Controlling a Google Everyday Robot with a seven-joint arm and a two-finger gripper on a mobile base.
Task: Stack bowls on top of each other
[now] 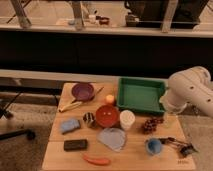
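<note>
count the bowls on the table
2: the purple bowl at the back left and the red bowl in the middle, beside the white cup. None looks hidden. The gripper hangs at the right edge of the table.

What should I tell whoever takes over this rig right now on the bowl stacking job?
End effector: open, empty, at the right side of the table, by the near right corner of the tray, clear of both bowls.
Purple bowl: back left, upright, next to the banana.
Red bowl: mid-table, upright, just left of the cup.
Done: nothing; the bowls sit apart.
Left: pick up one bowl and set it inside the other.
</note>
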